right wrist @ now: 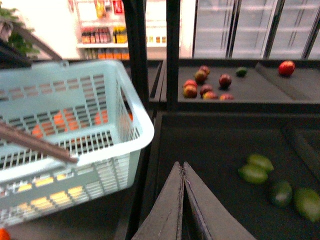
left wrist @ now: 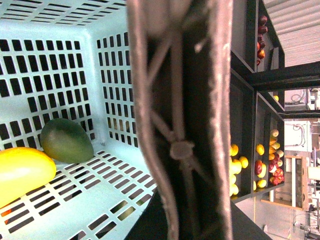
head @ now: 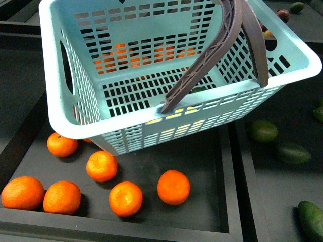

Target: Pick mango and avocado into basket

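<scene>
The right gripper (right wrist: 183,200) shows two dark grey, smooth, flat tapering fingers (right wrist: 167,210) with narrow pointed tips and paler worn edges. No cables, screws or markings show on them.

1. Front view looks steeply down, close on the basket (head: 151,65).
2. Left wrist view sits inside the basket (left wrist: 65,75), against its handle (left wrist: 185,120).
3. Right wrist view faces the shelves, sharing the basket (right wrist: 65,125) at frame left.

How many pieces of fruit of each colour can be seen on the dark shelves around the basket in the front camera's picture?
Orange fruits: 6
Green fruits: 5
Dark red fruit: 1
Total: 12

More orange and yellow shows through the basket slots but cannot be counted.
</scene>
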You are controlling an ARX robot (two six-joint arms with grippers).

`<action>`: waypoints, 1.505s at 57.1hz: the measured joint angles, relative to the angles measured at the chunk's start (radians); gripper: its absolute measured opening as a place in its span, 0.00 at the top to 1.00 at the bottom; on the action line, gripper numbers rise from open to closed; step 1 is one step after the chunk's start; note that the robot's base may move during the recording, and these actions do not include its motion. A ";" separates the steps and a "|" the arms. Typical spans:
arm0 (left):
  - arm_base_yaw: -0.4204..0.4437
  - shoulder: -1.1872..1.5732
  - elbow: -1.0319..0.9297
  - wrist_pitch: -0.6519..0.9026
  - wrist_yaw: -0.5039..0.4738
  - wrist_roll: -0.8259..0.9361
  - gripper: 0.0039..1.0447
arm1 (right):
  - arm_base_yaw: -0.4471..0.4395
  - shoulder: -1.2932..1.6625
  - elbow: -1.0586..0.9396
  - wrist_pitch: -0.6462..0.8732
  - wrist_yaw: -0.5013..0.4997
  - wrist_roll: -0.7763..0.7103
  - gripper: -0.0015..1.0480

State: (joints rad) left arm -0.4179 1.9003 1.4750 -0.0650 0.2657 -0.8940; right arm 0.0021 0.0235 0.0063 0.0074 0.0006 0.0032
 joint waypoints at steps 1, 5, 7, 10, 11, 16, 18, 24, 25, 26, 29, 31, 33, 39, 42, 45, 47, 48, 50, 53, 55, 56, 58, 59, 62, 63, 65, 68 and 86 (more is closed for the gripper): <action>0.000 0.000 0.000 0.000 0.000 0.000 0.95 | 0.000 -0.014 0.000 -0.002 -0.001 0.000 0.98; 0.000 0.000 0.000 0.000 0.000 0.000 0.95 | 0.000 -0.018 0.000 -0.006 0.000 0.000 0.98; 0.000 0.000 0.000 0.000 -0.001 0.000 0.95 | 0.000 -0.018 0.000 -0.006 0.000 -0.001 0.95; 0.000 0.000 0.000 0.000 0.001 -0.001 0.95 | 0.000 -0.018 0.000 -0.006 -0.001 -0.001 0.82; 0.000 0.000 0.000 0.000 0.002 -0.003 0.95 | 0.000 -0.018 0.000 -0.006 -0.001 -0.001 0.79; 0.000 0.000 0.000 0.000 0.001 -0.002 0.95 | 0.000 -0.018 0.000 -0.006 0.000 -0.001 0.63; 0.000 0.000 0.000 0.000 -0.001 -0.001 0.95 | 0.000 -0.018 0.000 -0.006 0.000 -0.001 0.58; 0.000 0.000 0.000 0.000 0.000 -0.001 0.95 | 0.000 -0.018 0.000 -0.006 0.000 -0.001 0.42; 0.000 0.000 0.000 0.000 0.000 -0.001 0.95 | 0.000 -0.018 0.000 -0.006 0.000 -0.001 0.38; 0.000 0.000 0.000 0.000 0.000 -0.001 0.95 | 0.000 -0.018 0.000 -0.006 0.000 -0.001 0.33; 0.000 0.000 0.000 0.000 0.000 -0.001 0.95 | 0.000 -0.018 0.000 -0.006 0.000 -0.001 0.21; 0.000 0.000 0.000 0.000 0.000 -0.001 0.95 | 0.000 -0.018 0.000 -0.006 0.000 -0.001 0.15; 0.000 0.000 0.000 0.000 0.000 -0.001 0.95 | 0.000 -0.018 0.000 -0.006 0.002 -0.001 0.10; -0.010 0.000 0.000 0.000 0.003 0.000 0.95 | 0.000 -0.018 0.000 -0.007 0.004 0.000 0.08; -0.011 0.000 0.000 0.000 0.012 -0.002 0.95 | 0.000 -0.018 0.000 -0.007 0.003 0.000 0.08; -0.012 0.000 0.000 0.000 0.021 -0.005 0.95 | 0.000 -0.019 0.000 -0.007 0.003 0.000 0.07; -0.012 0.000 0.000 0.000 0.024 -0.007 0.95 | 0.000 -0.019 0.000 -0.007 0.003 0.000 0.07; -0.012 0.000 0.000 0.000 0.026 -0.008 0.95 | 0.000 -0.019 0.000 -0.007 0.002 0.000 0.07; -0.012 0.000 0.000 0.000 0.024 -0.008 0.95 | 0.000 -0.019 0.000 -0.010 0.003 0.000 0.07; -0.011 0.000 0.000 0.000 0.020 -0.008 0.95 | 0.000 -0.019 0.000 -0.011 0.002 0.000 0.07; -0.008 0.000 0.000 0.000 0.015 -0.007 0.95 | 0.000 -0.019 0.000 -0.011 0.002 0.000 0.07; -0.007 0.000 0.000 0.000 0.013 -0.008 0.95 | 0.000 -0.019 0.000 -0.010 0.002 0.000 0.07; -0.005 0.000 0.000 0.000 0.005 -0.007 0.95 | 0.000 -0.019 0.000 -0.010 0.001 0.000 0.07; -0.004 0.000 0.000 0.000 0.005 -0.007 0.95 | 0.000 -0.019 0.000 -0.010 0.001 0.000 0.07; -0.003 0.000 0.000 0.000 -0.002 0.000 0.95 | 0.000 -0.019 0.000 -0.011 0.001 0.000 0.07; -0.002 0.000 0.000 0.000 -0.005 0.000 0.95 | 0.000 -0.018 0.000 -0.012 0.001 0.000 0.07; 0.000 0.000 0.000 0.000 -0.006 0.001 0.95 | 0.000 -0.019 0.000 -0.010 0.000 0.000 0.07; 0.005 0.000 0.000 0.000 -0.010 0.000 0.95 | 0.000 -0.019 0.000 -0.010 0.003 0.000 0.07; -0.003 0.000 0.000 0.000 0.007 -0.002 0.95 | 0.000 -0.019 0.000 -0.009 0.001 0.000 0.07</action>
State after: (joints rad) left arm -0.4213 1.9003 1.4750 -0.0650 0.2726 -0.8963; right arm 0.0025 0.0044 0.0063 -0.0017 0.0017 0.0029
